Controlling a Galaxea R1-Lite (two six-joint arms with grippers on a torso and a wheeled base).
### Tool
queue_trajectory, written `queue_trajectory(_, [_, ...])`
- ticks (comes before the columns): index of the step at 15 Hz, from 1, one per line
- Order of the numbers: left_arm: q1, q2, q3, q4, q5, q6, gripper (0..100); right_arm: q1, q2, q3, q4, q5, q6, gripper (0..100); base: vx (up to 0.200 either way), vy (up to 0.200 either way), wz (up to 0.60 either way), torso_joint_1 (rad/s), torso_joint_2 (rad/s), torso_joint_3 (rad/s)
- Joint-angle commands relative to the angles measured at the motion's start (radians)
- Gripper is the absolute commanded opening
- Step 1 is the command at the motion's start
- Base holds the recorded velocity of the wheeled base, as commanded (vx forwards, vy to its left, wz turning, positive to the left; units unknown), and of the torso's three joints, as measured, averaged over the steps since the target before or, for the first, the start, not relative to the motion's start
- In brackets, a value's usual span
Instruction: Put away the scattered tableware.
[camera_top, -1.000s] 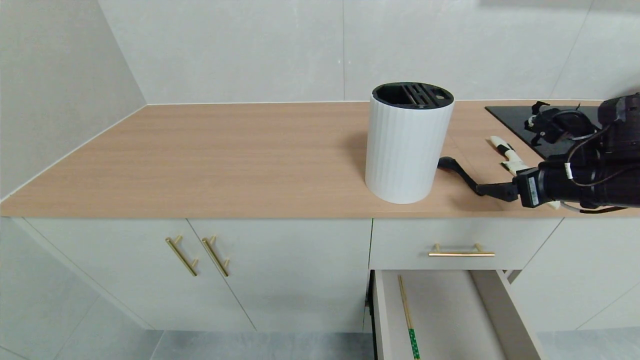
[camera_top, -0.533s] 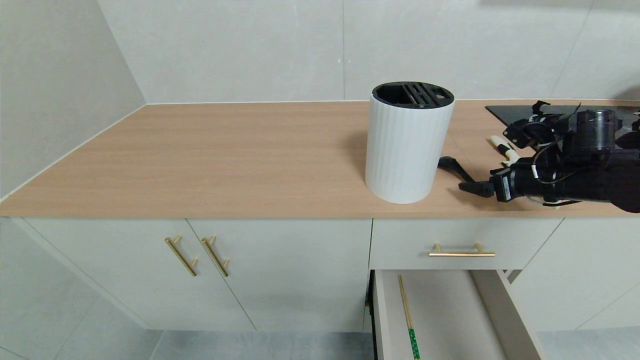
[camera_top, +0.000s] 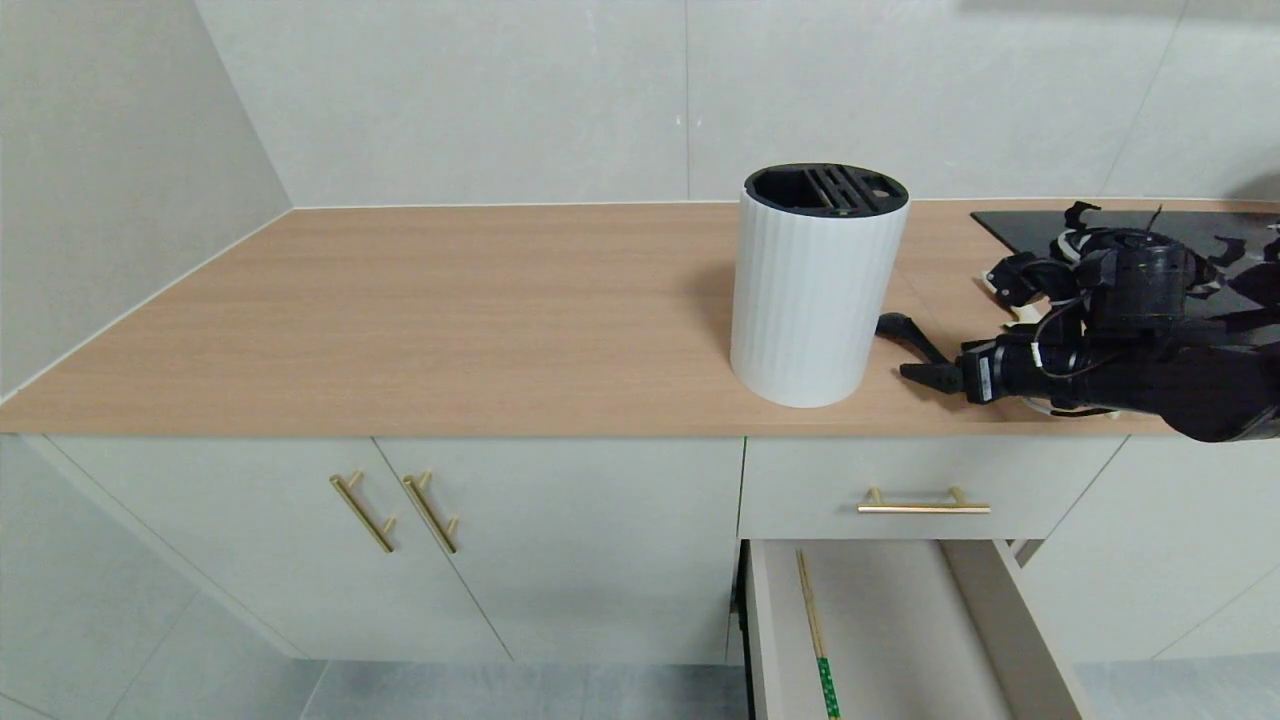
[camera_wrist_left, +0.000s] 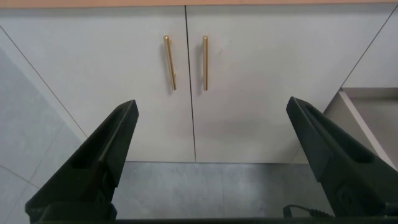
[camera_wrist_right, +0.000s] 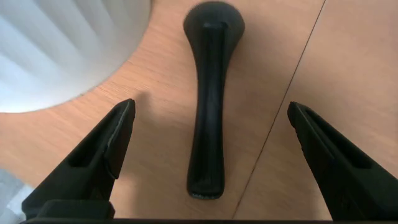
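Close right gripper (camera_top: 920, 374), now spread wide and empty, on black handle (camera_wrist_right: 208, 93) lying flat on countertop (camera_top: 450, 310) just right of white ribbed holder (camera_top: 815, 285), long axis parallel to and between the fingers (camera_wrist_right: 93, 162); leave left gripper (camera_wrist_left: 211, 106), likewise spread, low before cabinet doors (camera_wrist_left: 249, 93); no legible print.

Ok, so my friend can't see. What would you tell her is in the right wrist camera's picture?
A black utensil handle lies flat on the wooden counter, right between the two wide-open fingers of the right gripper, which is not touching it. A white ribbed holder stands close beside the handle's rounded end.
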Motion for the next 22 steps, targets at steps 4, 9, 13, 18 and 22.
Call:
queue_trajectory(4, [0.0, 0.0, 0.0, 0.0, 0.0, 0.0, 100, -0.001, 0.022, 0.0, -0.027, 0.02, 0.016, 100, 0.0, 0.0, 0.0, 0.0, 0.0, 0.0])
queue_trajectory(9, [0.0, 0.0, 0.0, 0.0, 0.0, 0.0, 100, 0.001, 0.034, 0.004, -0.029, 0.02, 0.012, 0, 0.0, 0.0, 0.0, 0.0, 0.0, 0.0])
queue_trajectory(13, [0.0, 0.0, 0.0, 0.0, 0.0, 0.0, 100, 0.001, 0.031, 0.009, -0.027, 0.012, 0.009, 0, 0.0, 0.0, 0.0, 0.0, 0.0, 0.0])
queue_trajectory(18, [0.0, 0.0, 0.0, 0.0, 0.0, 0.0, 100, 0.001, -0.063, 0.042, 0.001, -0.095, 0.024, 0, 0.0, 0.0, 0.0, 0.0, 0.0, 0.0])
queue_trajectory(22, [0.0, 0.0, 0.0, 0.0, 0.0, 0.0, 100, 0.016, -0.217, 0.133, 0.047, -0.154, 0.17, 0, 0.0, 0.0, 0.0, 0.0, 0.0, 0.0])
